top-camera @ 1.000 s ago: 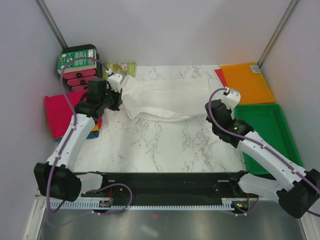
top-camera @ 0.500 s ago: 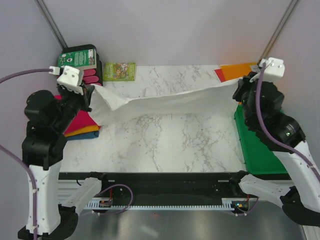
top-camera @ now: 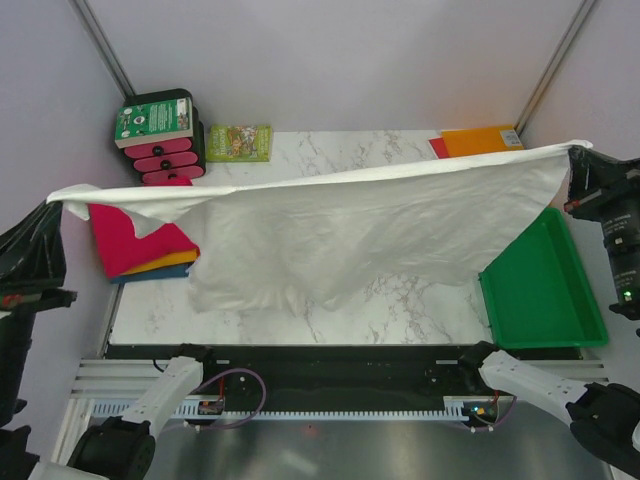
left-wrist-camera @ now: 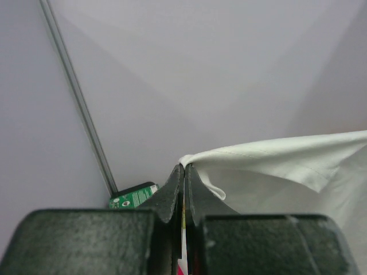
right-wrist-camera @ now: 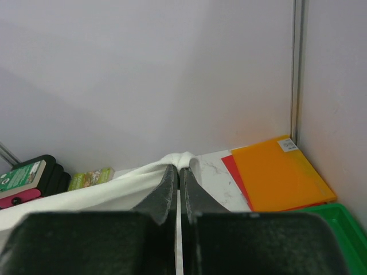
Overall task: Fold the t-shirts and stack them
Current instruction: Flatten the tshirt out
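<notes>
The white t-shirt [top-camera: 350,225] hangs stretched wide in the air between my two grippers, its lower edge draping to the marble table. My left gripper [top-camera: 52,198] is shut on its left corner, also seen in the left wrist view [left-wrist-camera: 184,167] with the shirt [left-wrist-camera: 287,166] running off to the right. My right gripper [top-camera: 578,152] is shut on the right corner, seen in the right wrist view [right-wrist-camera: 179,168] with the shirt [right-wrist-camera: 103,192] running left. A pile of folded magenta-pink, orange and blue shirts [top-camera: 135,245] lies at the table's left edge, partly under the white shirt.
A green tray [top-camera: 545,290] sits at the right. A flat orange sheet [top-camera: 480,140] over a red one lies at the back right. A black holder with a green box [top-camera: 155,130] and a green packet [top-camera: 238,141] stand at the back left.
Both grippers have risen and moved outward and nearer, lifting the white shirt off the table and spreading it wide. It now hangs open as a broad sheet.
</notes>
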Robot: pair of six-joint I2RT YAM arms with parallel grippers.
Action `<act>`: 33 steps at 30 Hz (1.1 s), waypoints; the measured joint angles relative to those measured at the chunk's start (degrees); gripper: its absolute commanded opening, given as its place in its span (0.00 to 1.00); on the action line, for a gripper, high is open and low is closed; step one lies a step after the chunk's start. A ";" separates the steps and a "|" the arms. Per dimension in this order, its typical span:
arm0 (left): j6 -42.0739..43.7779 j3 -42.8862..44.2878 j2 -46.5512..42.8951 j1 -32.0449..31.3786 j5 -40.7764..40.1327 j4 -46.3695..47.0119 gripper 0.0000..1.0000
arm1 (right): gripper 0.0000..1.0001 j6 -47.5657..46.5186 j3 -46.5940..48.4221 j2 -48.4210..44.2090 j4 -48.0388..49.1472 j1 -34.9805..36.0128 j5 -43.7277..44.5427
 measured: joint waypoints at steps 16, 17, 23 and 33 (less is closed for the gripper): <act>1.55 -14.69 0.57 -1.88 -2.69 0.63 0.02 | 0.00 -0.28 -10.73 -2.27 -1.40 0.26 6.25; 1.75 -17.29 1.29 -1.88 -2.78 1.14 0.02 | 0.00 -0.31 -11.76 -1.66 -1.31 0.24 6.86; 2.38 -17.75 13.09 -1.88 -4.09 4.79 0.02 | 0.00 -1.09 -12.31 6.29 2.47 0.24 10.14; 2.47 -5.27 19.65 -1.88 -5.25 6.73 0.02 | 0.00 -2.89 -5.64 8.41 5.70 0.26 9.11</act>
